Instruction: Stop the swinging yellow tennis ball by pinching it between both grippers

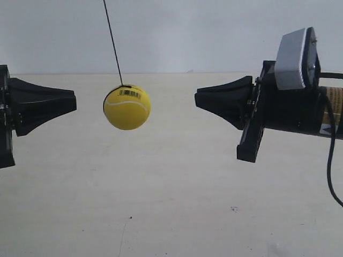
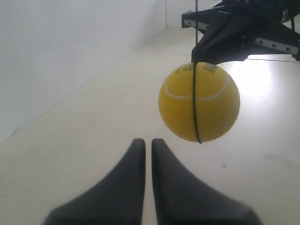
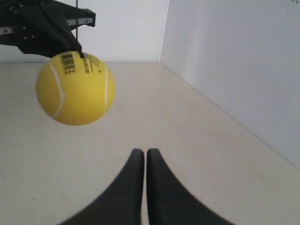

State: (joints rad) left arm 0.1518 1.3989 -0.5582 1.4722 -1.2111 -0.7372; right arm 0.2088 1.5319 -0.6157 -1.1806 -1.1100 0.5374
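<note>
The yellow tennis ball (image 1: 127, 107) hangs in the air on a thin dark string (image 1: 112, 40), its barcode print facing up. It sits between the two black tapered grippers and touches neither. My left gripper (image 1: 74, 101) points at it from the exterior view's left, a short gap away. My right gripper (image 1: 196, 99) points from the other side and is farther off. In the left wrist view the ball (image 2: 199, 102) floats beyond the shut gripper (image 2: 147, 140), off to one side. The right wrist view shows the ball (image 3: 75, 89) likewise off-axis from the shut right gripper (image 3: 144, 151).
A pale beige tabletop (image 1: 171, 203) lies well below the ball, and a white wall (image 1: 214, 32) stands behind it. A grey-white camera box (image 1: 293, 59) sits on the right arm, with a black cable (image 1: 329, 160) hanging beside it.
</note>
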